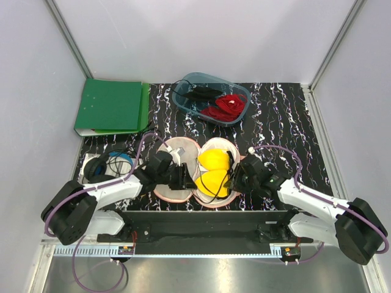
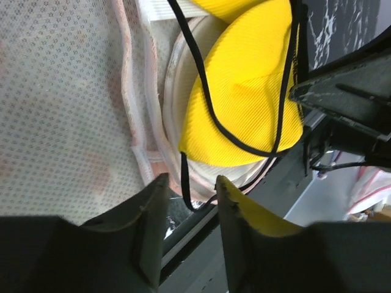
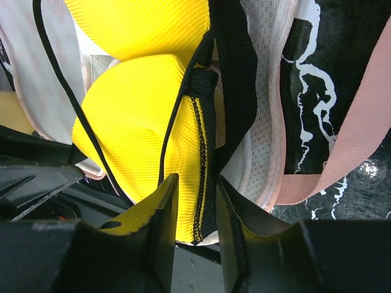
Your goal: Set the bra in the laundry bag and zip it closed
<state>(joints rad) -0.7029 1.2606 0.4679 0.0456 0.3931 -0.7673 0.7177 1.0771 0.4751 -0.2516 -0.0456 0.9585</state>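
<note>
The laundry bag (image 1: 177,151) lies open on the table as two round halves side by side, pale lining up. The yellow bra (image 1: 212,160) sits in the right half, one cup behind the other, with thin black straps across it. My left gripper (image 1: 188,177) is at the hinge between the halves. In the left wrist view it (image 2: 190,186) is open, with a black strap loop just past its tips, the bra (image 2: 244,104) and the mesh lining (image 2: 61,91) beyond. My right gripper (image 3: 195,186) is open at the bag's near right rim (image 3: 263,122), and the bra's black-trimmed edge (image 3: 198,152) shows between its fingers.
A blue-grey tub (image 1: 239,91) with red and black garments stands at the back. A green binder (image 1: 110,107) lies at the back left. Black headphones with a cable (image 1: 105,166) lie beside the left arm. A pink webbing strap (image 3: 360,134) trails right of the bag.
</note>
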